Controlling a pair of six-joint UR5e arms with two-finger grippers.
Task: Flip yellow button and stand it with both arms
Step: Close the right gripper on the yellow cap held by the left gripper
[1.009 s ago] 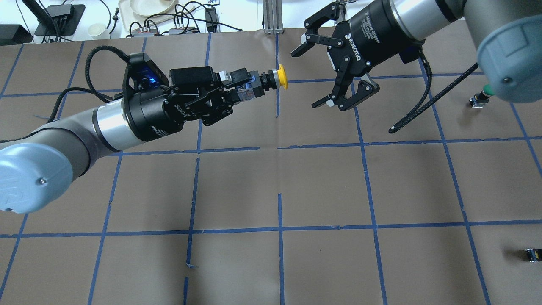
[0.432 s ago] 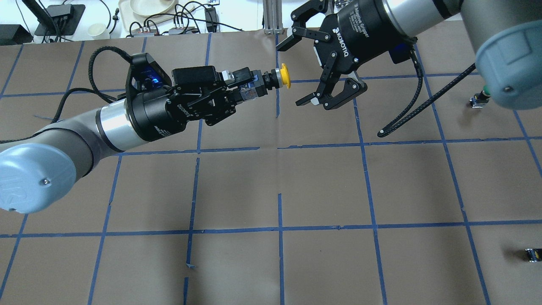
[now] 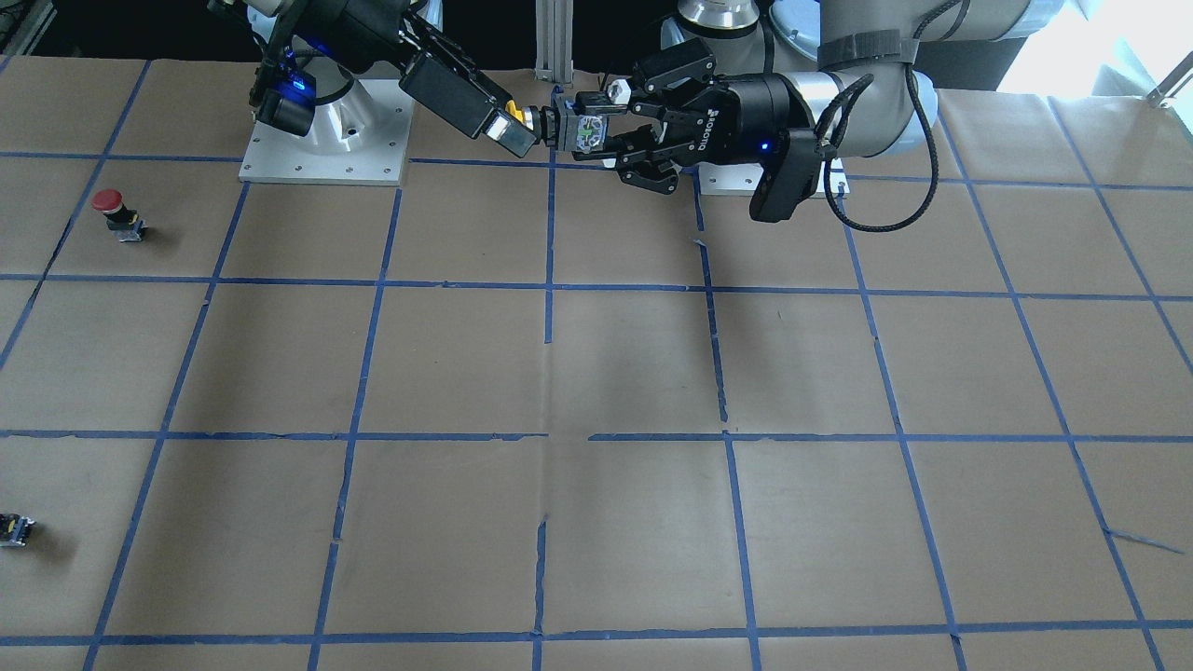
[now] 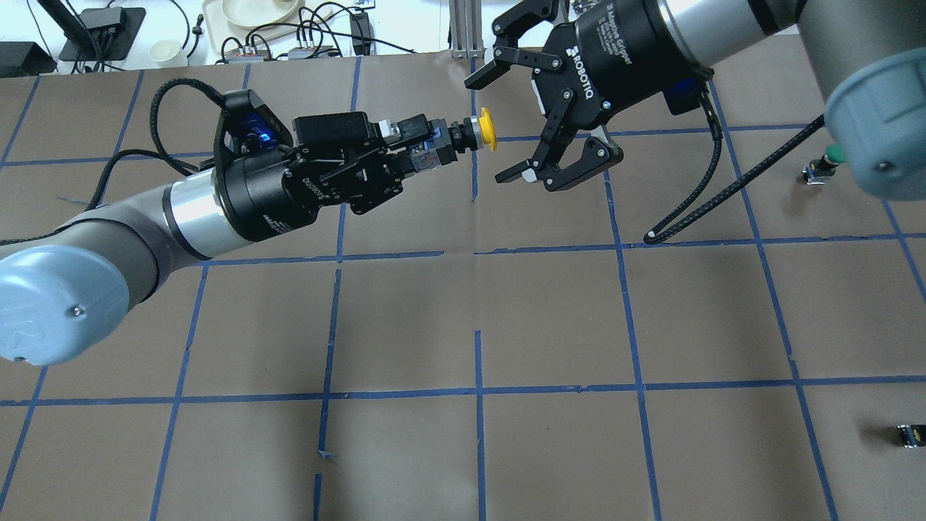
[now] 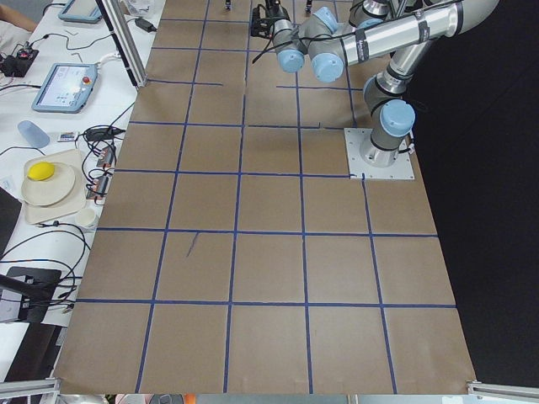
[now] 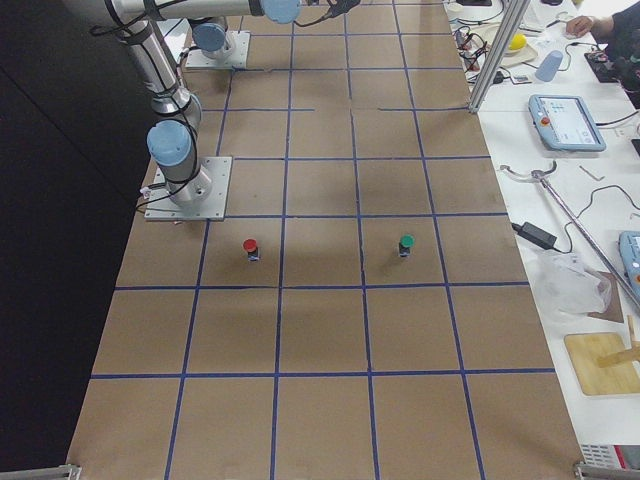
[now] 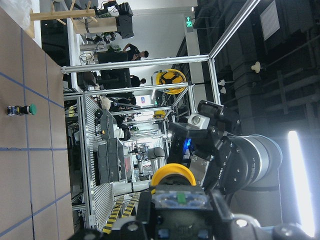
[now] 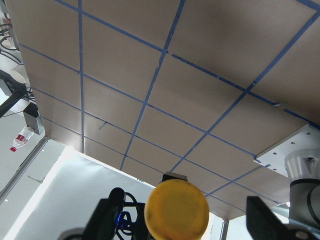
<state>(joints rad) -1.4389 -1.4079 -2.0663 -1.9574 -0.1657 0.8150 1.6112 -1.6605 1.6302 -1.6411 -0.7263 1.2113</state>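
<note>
My left gripper (image 4: 425,148) is shut on the grey base of the yellow button (image 4: 489,131) and holds it level above the table, with the cap pointing at my right gripper (image 4: 487,131). The right gripper is open, one finger on each side of the yellow cap, not touching it. In the right wrist view the cap (image 8: 176,210) sits centred between the two fingers (image 8: 107,216). In the left wrist view the cap (image 7: 173,175) sits above the base, with the right gripper behind it. In the front-facing view the button's base (image 3: 584,133) shows in the left gripper (image 3: 598,131).
A red button (image 3: 112,210) stands on the right arm's side of the brown gridded table (image 4: 550,318). A green button (image 4: 822,166) stands near the right edge. The red button's base shows at the near right. Cables and dishes (image 4: 253,11) lie beyond the far edge.
My right gripper has moved left toward the button, staying open, so its fingers now straddle the yellow cap. My left gripper has held the button almost still.
</note>
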